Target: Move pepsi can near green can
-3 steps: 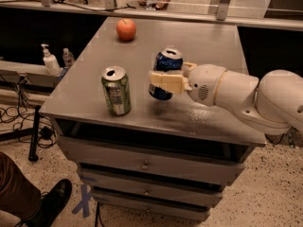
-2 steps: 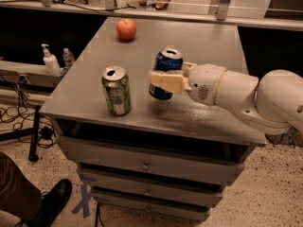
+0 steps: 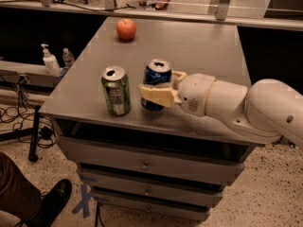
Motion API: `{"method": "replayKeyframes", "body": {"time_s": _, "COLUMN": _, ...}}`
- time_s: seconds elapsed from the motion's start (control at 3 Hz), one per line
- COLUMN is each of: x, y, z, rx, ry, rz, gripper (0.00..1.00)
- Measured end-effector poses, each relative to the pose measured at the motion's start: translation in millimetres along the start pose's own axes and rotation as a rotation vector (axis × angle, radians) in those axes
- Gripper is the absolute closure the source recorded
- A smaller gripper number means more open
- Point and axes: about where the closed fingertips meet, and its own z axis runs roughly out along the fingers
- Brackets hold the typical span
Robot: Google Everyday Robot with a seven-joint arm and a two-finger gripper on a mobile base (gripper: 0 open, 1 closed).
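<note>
Gripper [image 3: 159, 88] around cylindrical aluminium pepsi can [image 3: 155, 76]

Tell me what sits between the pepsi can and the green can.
Only a narrow strip of bare table, in the camera view; the gripper, clamped on the pepsi can, pokes a fingertip toward the green can.

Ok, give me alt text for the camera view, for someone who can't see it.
The robot's gripper has its jaws closed around the pepsi can, holding it upright close beside the green can near the front edge of a grey drawer cabinet. An apple sits at the far end of the top.
</note>
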Motion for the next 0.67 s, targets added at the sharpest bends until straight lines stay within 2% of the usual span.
{"method": "replayKeyframes", "body": {"time_s": 0.33, "x": 8, "y": 14, "z": 4, "rx": -0.021, "ry": 0.017, "rz": -0.042, "gripper": 1.0}}
{"method": "replayKeyframes", "body": {"time_s": 0.67, "x": 19, "y": 24, "z": 7, "rx": -0.038, "ry": 0.037, "rz": -0.066, "gripper": 0.84}}
